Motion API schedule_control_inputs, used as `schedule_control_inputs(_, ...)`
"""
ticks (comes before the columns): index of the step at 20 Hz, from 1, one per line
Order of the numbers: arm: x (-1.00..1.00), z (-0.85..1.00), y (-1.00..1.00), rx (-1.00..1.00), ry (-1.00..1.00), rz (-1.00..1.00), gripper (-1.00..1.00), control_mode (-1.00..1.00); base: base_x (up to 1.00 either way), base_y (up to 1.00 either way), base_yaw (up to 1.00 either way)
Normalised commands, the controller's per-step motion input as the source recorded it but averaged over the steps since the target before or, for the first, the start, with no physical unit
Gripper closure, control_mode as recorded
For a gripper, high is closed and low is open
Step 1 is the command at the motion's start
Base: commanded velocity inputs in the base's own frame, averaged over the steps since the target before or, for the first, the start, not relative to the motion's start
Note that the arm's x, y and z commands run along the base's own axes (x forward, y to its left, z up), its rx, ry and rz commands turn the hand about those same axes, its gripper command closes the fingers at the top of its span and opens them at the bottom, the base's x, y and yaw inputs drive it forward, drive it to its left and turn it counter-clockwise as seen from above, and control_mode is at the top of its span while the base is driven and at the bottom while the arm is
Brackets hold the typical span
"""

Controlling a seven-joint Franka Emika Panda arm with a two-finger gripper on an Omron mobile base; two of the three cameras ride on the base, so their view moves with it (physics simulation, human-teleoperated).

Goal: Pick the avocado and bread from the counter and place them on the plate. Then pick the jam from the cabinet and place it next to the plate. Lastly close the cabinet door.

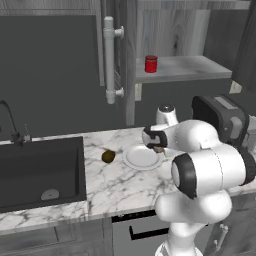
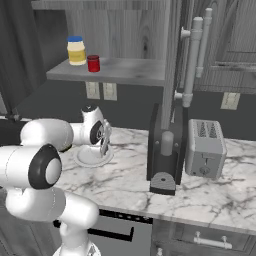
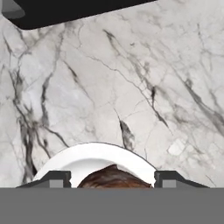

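My gripper (image 1: 158,146) (image 2: 104,144) (image 3: 112,180) hangs over the right part of the white plate (image 1: 140,158) (image 2: 90,157) (image 3: 89,156), shut on the pinkish-brown bread (image 1: 159,149) (image 3: 114,178), which sits between the two fingertips just above the plate. The dark olive avocado (image 1: 108,156) lies on the marble counter (image 1: 115,185) just left of the plate. The red jam (image 1: 151,64) (image 2: 93,63) stands on the shelf of the open cabinet (image 1: 185,67). The cabinet door (image 1: 127,60) (image 2: 172,60) stands open, edge-on, with its white bar handle (image 1: 109,60) facing out.
A dark sink (image 1: 40,170) with a faucet (image 1: 12,125) lies left of the avocado. A yellow jar with a blue lid (image 2: 76,51) stands beside the jam. A coffee machine (image 2: 165,155) and a toaster (image 2: 205,147) stand on the counter right of the plate.
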Motion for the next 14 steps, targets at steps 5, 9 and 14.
schedule_control_inputs(5,0.32,0.0,0.07,0.0,0.23,0.07,1.0,-1.0,0.0,0.0,0.0)
schedule_control_inputs(9,0.24,-0.09,0.11,0.0,0.19,0.04,1.0,-1.0,0.0,0.0,0.0)
schedule_control_inputs(14,0.02,-0.2,0.1,0.0,0.13,0.0,1.0,-1.0,0.0,0.0,0.0)
